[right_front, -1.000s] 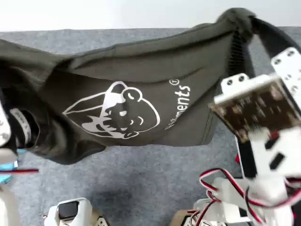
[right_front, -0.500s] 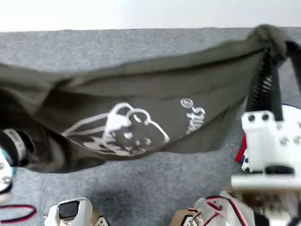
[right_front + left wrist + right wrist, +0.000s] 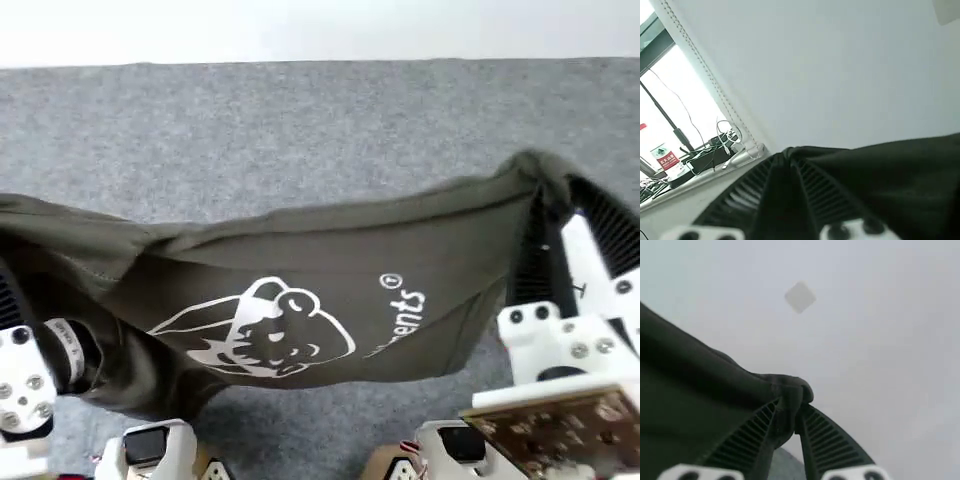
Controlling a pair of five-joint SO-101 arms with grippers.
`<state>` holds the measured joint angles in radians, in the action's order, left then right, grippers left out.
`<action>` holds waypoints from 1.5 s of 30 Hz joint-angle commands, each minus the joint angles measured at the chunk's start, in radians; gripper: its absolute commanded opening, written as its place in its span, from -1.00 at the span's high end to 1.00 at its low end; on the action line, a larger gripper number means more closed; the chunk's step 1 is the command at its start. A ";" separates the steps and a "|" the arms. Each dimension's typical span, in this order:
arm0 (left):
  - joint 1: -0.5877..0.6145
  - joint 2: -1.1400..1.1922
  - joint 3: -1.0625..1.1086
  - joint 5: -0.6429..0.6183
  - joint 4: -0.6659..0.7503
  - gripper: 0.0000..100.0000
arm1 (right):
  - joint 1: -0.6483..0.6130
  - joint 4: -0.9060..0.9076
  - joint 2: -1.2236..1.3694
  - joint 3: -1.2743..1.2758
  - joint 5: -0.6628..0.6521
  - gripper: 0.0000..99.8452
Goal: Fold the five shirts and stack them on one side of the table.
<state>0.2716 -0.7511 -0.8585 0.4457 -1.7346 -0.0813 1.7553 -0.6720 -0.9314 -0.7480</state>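
Note:
A dark olive shirt [image 3: 300, 290] with a white cartoon print hangs stretched in the air above the grey table [image 3: 300, 130]. My right gripper [image 3: 548, 190] is shut on the shirt's bunched right corner [image 3: 790, 392], with cloth squeezed between its ribbed black fingers [image 3: 832, 440]. At the far left edge of the high view the left arm [image 3: 25, 380] stands under the shirt's other end. My left gripper [image 3: 787, 155] is shut on that end, and the cloth [image 3: 890, 170] spreads away from its tips. The shirt sags in the middle.
The two arm bases [image 3: 150, 450] stand at the table's near edge below the shirt. The far half of the grey table is bare carpet-like surface up to a white wall [image 3: 300, 30]. In the left wrist view a windowsill with clutter [image 3: 700, 155] shows in the room behind.
Both arms have drawn the held shirt toward the near edge and lower. The right corner dropped from the top of the view to mid height, and the print has moved down the view.

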 commanded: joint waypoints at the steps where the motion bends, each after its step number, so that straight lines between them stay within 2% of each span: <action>1: 0.003 0.015 -0.001 0.035 -0.015 0.99 | 0.016 0.028 -0.053 0.106 -0.011 0.98; 9: 0.003 0.018 0.001 0.040 -0.017 0.99 | 0.016 0.035 -0.077 0.124 -0.008 0.98; 16: 0.002 0.012 0.173 0.041 0.023 0.99 | 0.015 0.016 -0.025 0.181 -0.008 0.98; 19: 0.002 0.011 0.174 0.041 0.061 0.99 | 0.015 -0.010 -0.025 0.181 -0.009 0.98; 34: 0.003 -0.144 0.143 0.041 0.052 0.99 | 0.016 0.010 -0.202 0.186 -0.011 0.98; 40: 0.003 -0.097 0.150 0.041 0.031 0.99 | 0.015 0.027 -0.163 0.245 -0.011 0.98; 45: 0.002 -0.023 0.289 0.041 0.026 0.99 | 0.008 0.024 -0.108 0.390 -0.009 0.98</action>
<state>0.2700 -0.8385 -0.6483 0.4764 -1.7054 -0.0798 1.7538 -0.8362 -0.6183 -0.7480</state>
